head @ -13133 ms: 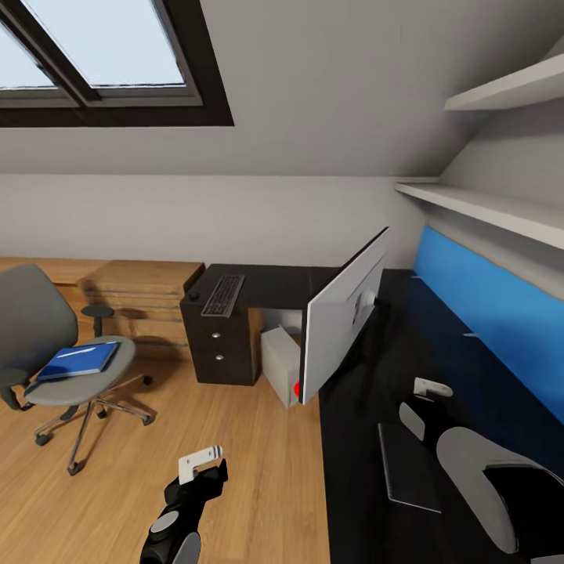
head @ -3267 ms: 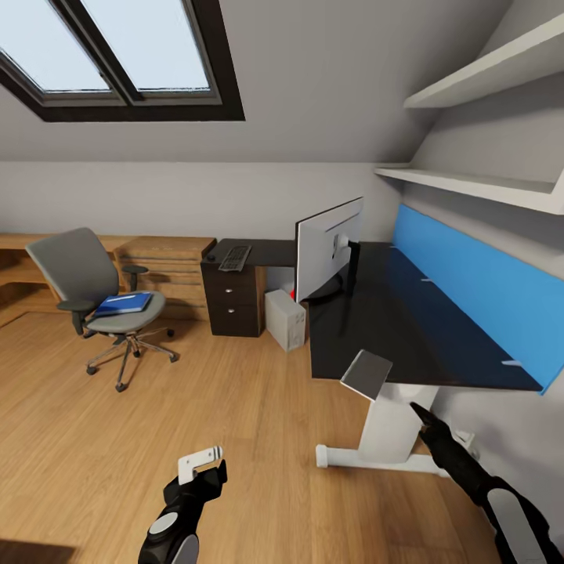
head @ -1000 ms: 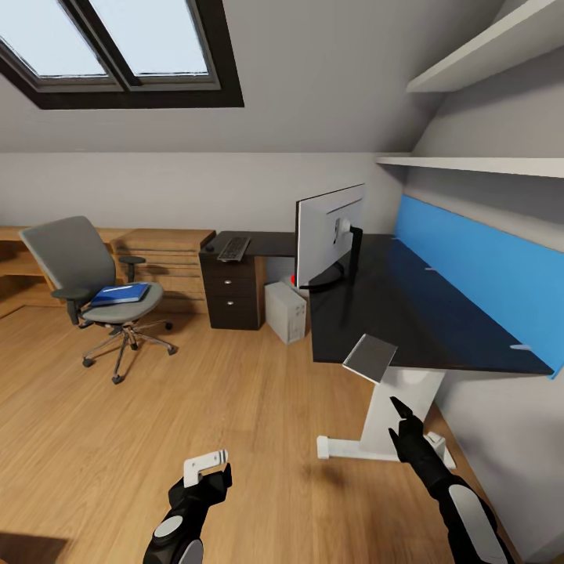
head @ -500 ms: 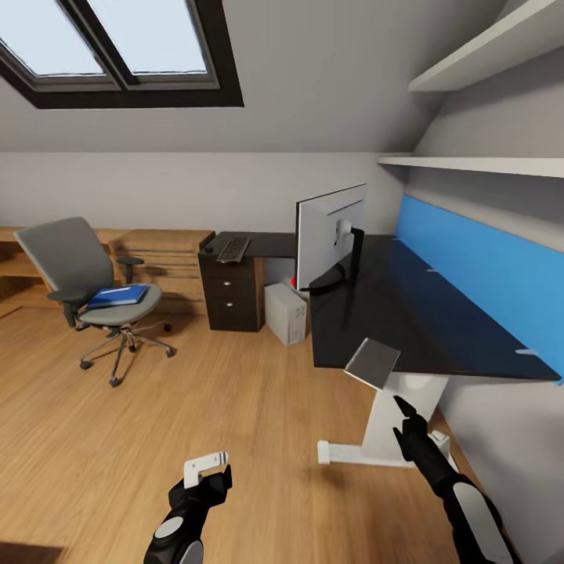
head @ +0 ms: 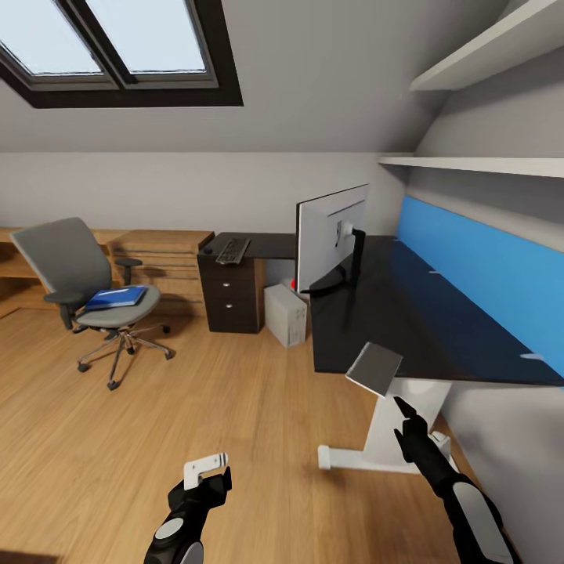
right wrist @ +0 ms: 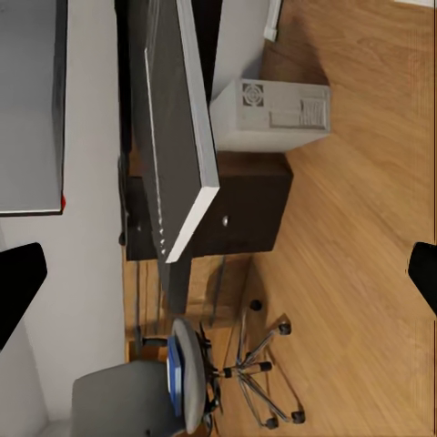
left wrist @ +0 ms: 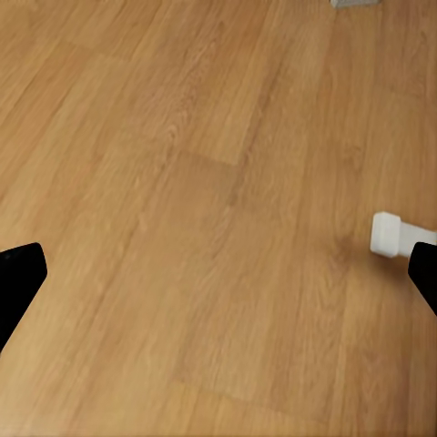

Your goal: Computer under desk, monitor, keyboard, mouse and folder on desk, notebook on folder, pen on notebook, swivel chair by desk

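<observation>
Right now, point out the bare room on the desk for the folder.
The long black desk top lies bare between the pale-backed flat monitor and the tilted grey notebook at its near edge, along the blue back panel. The short wing is crowded by the slim keyboard.

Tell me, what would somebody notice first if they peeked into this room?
Probably the bright blue back panel along the long black desk, at the right of the head view. Then the big monitor standing at the desk's far end. Across the wood floor sits the grey swivel chair with a blue folder on its seat.
</observation>
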You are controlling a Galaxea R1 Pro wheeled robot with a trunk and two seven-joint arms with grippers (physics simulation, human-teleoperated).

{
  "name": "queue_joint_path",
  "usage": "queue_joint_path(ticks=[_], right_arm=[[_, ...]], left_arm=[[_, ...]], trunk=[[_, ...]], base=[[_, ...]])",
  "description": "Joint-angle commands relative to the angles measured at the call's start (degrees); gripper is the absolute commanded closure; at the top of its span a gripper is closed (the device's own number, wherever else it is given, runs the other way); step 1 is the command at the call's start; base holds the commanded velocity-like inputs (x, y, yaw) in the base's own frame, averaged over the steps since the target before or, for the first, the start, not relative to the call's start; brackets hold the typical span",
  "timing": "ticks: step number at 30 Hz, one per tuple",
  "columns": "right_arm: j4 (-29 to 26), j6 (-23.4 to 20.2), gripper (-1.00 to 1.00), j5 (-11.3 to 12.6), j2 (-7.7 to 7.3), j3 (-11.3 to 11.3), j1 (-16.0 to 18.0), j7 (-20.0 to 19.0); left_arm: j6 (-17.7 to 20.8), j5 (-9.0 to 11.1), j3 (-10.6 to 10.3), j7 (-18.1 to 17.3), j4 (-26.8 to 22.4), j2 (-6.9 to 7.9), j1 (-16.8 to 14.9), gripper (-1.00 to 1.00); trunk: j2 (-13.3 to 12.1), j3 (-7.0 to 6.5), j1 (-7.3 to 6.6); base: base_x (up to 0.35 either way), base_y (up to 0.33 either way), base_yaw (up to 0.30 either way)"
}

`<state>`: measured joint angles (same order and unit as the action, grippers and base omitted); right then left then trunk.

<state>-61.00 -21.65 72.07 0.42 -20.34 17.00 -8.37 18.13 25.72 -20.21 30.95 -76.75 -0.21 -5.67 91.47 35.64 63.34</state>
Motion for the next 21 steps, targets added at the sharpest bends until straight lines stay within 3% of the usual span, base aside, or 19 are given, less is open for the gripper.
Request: queue_joint_path(ticks=[1, 8, 14, 21], right_arm=[[0.1, -0.4, -1.00, 0.3, 0.00, -0.2, 0.1, 0.0], [1.2, -0.4, -1.00, 0.1, -0.71, -0.2, 0.1, 0.6], [3.9, -0.6, -1.00, 0.1, -2.78, -0.2, 0.3, 0.6], [4.7, -0.6, -1.00, 0.2, -3.20, 0.3, 0.3, 0.4]], left_arm=[[0.1, 0.4, -0.1, 0.4, -0.1, 0.02, 0.0, -1.00], [0.1, 0.4, -0.1, 0.3, -0.1, 0.11, 0.0, -1.00], [0.1, 0.5, -0.1, 0.3, -0.1, 0.12, 0.0, -1.00], [0.1, 0.5, -0.1, 0.3, -0.1, 0.12, 0.0, -1.00]], trunk=[[0.0, 0.05, 0.00], [0.0, 0.05, 0.00], [0.0, 0.05, 0.00], [0.0, 0.05, 0.00]], base=[[0.114, 0.000, 0.000], [0.174, 0.000, 0.000], [0.152, 0.000, 0.000], [0.059, 0.001, 0.000]])
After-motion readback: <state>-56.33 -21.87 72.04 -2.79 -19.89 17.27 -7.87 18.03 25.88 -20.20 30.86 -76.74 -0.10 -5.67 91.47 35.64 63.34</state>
